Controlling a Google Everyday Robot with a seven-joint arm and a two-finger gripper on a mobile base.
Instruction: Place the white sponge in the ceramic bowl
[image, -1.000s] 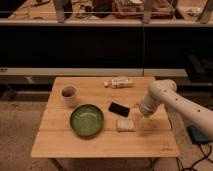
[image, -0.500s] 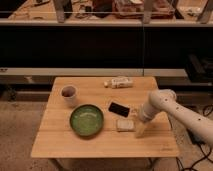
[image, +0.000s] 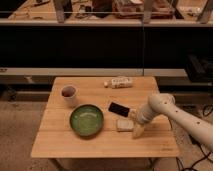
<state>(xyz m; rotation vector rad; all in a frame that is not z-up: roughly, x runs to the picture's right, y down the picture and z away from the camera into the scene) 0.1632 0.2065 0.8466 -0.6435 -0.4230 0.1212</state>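
Observation:
The white sponge (image: 124, 125) is a small off-white pad lying flat on the wooden table (image: 60, 145), just right of the ceramic bowl (image: 86, 121). The bowl is wide, round and glossy green inside with a darker rim, and nothing is in it. My gripper (image: 138, 131) hangs from the white arm (image: 172, 112) that comes in from the right. It sits low over the table, right beside the sponge's right edge.
A black flat rectangle (image: 120, 109) lies just behind the sponge. A small whitish cup (image: 68, 95) with a dark inside stands at the left. A whitish labelled bottle (image: 119, 82) lies on its side at the table's back edge. Dark shelving stands behind the table.
My arm has swung down and left. The gripper has come lower and closer to the sponge's right side. The sponge, bowl and other objects have not moved.

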